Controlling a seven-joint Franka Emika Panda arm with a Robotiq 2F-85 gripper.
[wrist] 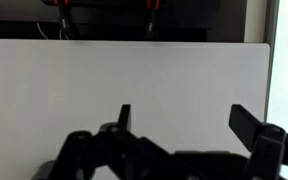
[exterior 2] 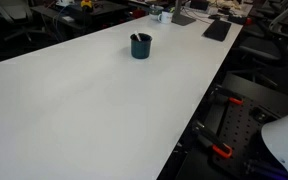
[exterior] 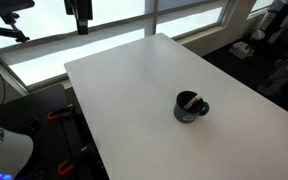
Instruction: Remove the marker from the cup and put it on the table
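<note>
The cup, a squat dark mug with a side handle, stands on the white table around the middle of its width. It also shows in the other exterior view. The marker leans inside the cup with its white end sticking out over the rim; there it shows only as a pale stick. My gripper is open and empty, high above bare tabletop. In an exterior view it hangs at the top of the frame, far from the cup. The cup shows partly at the wrist view's bottom left.
Dark office clutter and chairs sit beyond the table's far end, with a keyboard near that end. Red clamps and dark frame parts lie below the table edge. Windows run behind the table.
</note>
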